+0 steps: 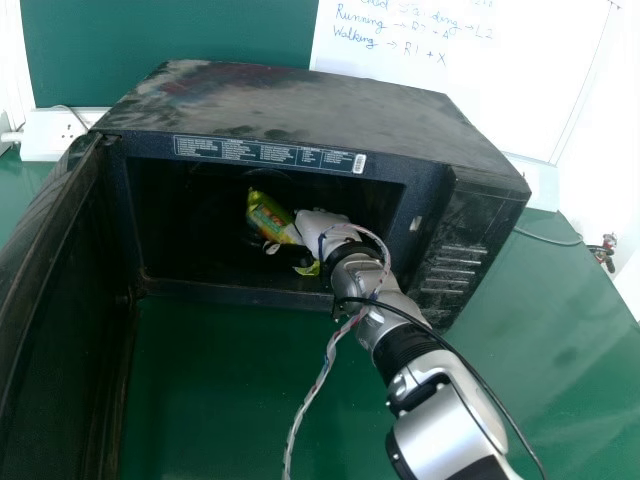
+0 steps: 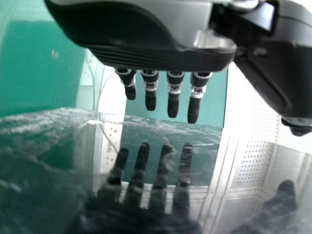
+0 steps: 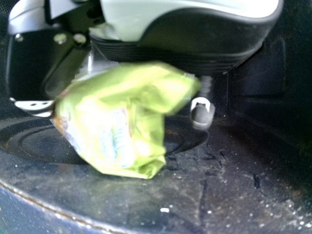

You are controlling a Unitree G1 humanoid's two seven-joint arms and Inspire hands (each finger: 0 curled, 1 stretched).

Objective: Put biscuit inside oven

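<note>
The robot's right hand (image 1: 325, 225), with a pale shell and black parts, is well inside the oven and has hold of a crinkled yellow-green biscuit packet (image 1: 268, 218) with some red on it. From close by, in the right wrist view, I see the packet caught between the thumb (image 3: 29, 73) and the rest of the hand, with one dark, grey-ringed fingertip (image 3: 202, 114) off to its side. The packet is inside the cavity, over the floor by a round dark plate (image 3: 29, 141); whether it touches down, I can't tell. The silver-and-black right arm (image 1: 450, 420) runs in through the opening, with a twisted pale-and-red wire (image 1: 320, 385) and a thin black cable (image 1: 465, 360) beside it.

Around that stands the boxy black microwave oven (image 1: 300, 100), its top dusty, its dark door (image 1: 60, 320) swung wide on the left side. It sits on a glossy green table (image 1: 250, 380). Behind are a green panel (image 1: 200, 35) and a whiteboard (image 1: 500, 90) with blue handwriting; a white socket box (image 1: 50, 135) is near the oven's left side. The left hand (image 2: 161, 53), fingers straight and relaxed, hangs over a shiny reflecting surface (image 2: 48, 146).
</note>
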